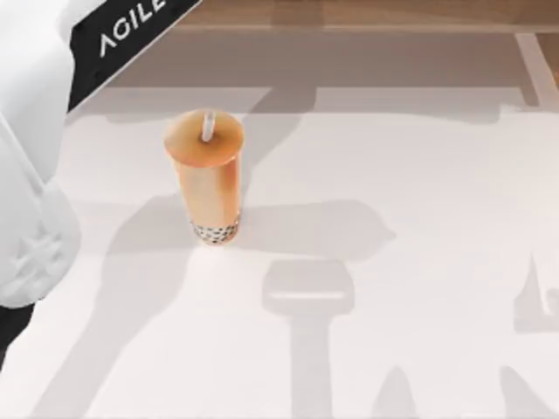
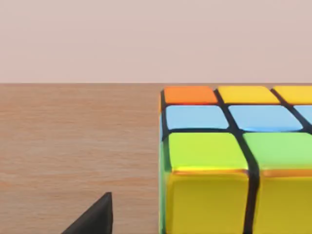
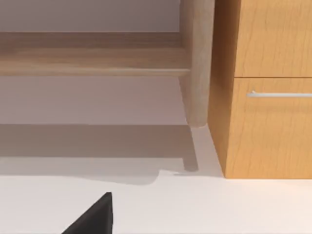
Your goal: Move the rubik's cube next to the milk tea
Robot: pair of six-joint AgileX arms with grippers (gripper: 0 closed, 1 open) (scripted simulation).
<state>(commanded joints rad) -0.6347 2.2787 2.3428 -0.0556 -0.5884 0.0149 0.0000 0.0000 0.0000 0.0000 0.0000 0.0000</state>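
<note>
White tabletop [image 1: 419,175], wooden shelf along far edge, heavy arm shadows across centre

Left of top view: left arm [image 1: 26,175], white casing with AGILE lettering, covering left table edge; gripper itself hidden under it. Left wrist view: rubik's cube [image 2: 234,161] very close to camera, top face showing orange, yellow, blue, green stickers, yellow front face, black grid lines; wood-toned surface behind. One dark fingertip [image 2: 95,217] beside cube, apart from it, no contact seen. Jaw opening: cannot tell; hold on cube: cannot tell

Centre-left of top view: milk tea [image 1: 207,179], upright, orange lid, white straw stub, dark pearls at base, standing free on table, well apart from anything else

Right: right arm parked off table's right side; right wrist view facing wooden cabinet [image 3: 265,87] with drawer handle and low shelf [image 3: 92,61], one dark fingertip at bottom of that view; finger spread not readable

Judged stage: cube at left gripper, not yet next to cup

Risks: off-centre or shallow grip causing cube to twist or slip; low carry path or wide arm swing clipping tall cup and tipping it; release too close nudging cup base
</note>
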